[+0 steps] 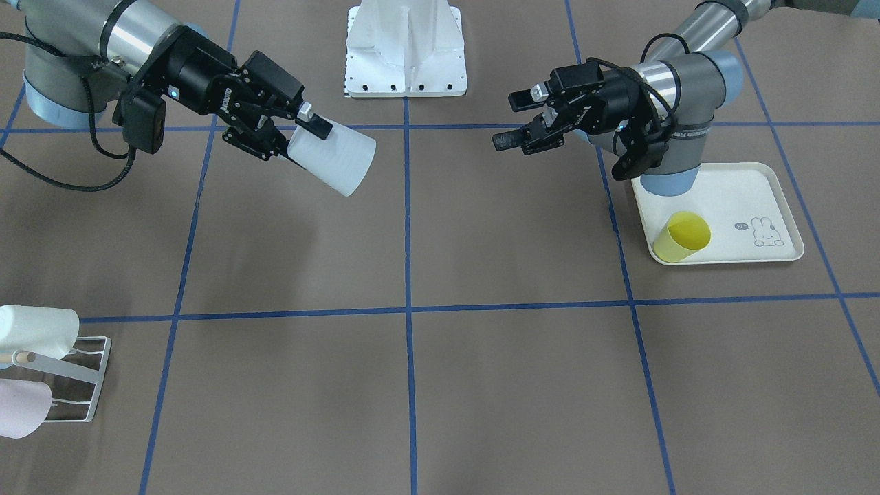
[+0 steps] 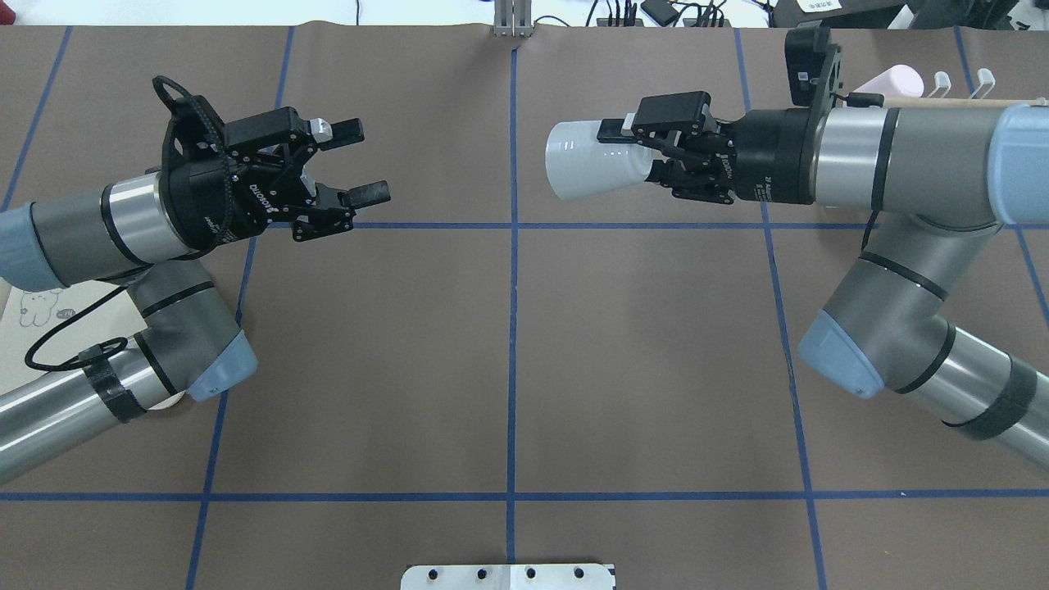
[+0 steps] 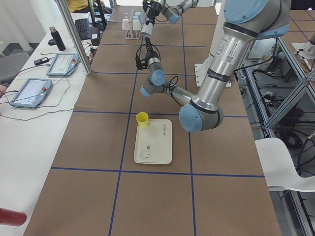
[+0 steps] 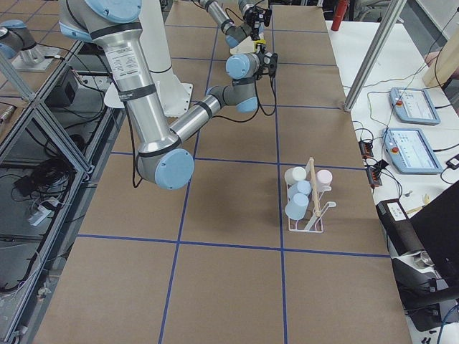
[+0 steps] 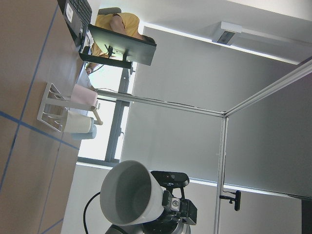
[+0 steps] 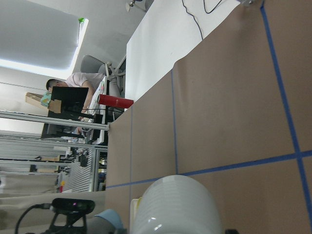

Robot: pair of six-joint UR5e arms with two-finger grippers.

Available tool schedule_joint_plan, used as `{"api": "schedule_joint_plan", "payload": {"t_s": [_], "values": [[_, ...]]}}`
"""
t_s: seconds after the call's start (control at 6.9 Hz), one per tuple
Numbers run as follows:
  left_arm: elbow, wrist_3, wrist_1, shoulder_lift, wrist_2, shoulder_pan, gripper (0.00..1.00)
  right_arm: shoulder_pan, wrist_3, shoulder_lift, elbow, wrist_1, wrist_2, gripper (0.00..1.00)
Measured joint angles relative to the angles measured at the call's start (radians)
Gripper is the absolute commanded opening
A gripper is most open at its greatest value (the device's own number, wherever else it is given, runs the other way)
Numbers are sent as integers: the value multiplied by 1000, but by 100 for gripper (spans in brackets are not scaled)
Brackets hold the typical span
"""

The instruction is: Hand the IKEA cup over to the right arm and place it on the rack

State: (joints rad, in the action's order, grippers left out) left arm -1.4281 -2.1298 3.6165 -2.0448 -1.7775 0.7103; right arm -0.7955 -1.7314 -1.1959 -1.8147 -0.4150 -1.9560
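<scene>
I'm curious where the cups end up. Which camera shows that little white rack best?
The exterior right view: the whole rack stands unobstructed, its cups visible. The front-facing view crops it at the edge, the overhead hides most behind the right arm, the left wrist view shows it sideways, and exterior left shows it tiny.

A robotics lab, shown by the tape-gridded table [image 1: 515, 227], teach pendants [image 4: 412, 106] and aluminium framing [image 3: 73, 34].

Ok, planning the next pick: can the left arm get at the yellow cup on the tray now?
Probably yes. The left tool is open and empty, and the yellow cup stands alone on the tray with nothing around it, though the arm must fold back.
</scene>
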Motion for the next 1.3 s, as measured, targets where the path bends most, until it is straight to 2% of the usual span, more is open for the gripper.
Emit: {"api": "schedule_joint_plan", "payload": {"t_s": [0.29, 0.58, 0.87, 1.01, 1.3], "values": [[7, 82, -47, 2, -25, 7, 90, -60, 233, 4, 1, -211, -14, 4], [6, 139, -83, 10, -80, 22, 91, -168, 492, 23, 14, -478, -27, 0], [3, 151, -87, 28, -92, 30, 91, -293, 758, 81, 69, -737, -59, 0], [2, 152, -87, 35, -93, 32, 91, -372, 873, 106, 139, -791, -121, 0], [2, 152, -87, 39, -93, 33, 91, -538, 1052, 197, 364, -846, -313, 0]]}}
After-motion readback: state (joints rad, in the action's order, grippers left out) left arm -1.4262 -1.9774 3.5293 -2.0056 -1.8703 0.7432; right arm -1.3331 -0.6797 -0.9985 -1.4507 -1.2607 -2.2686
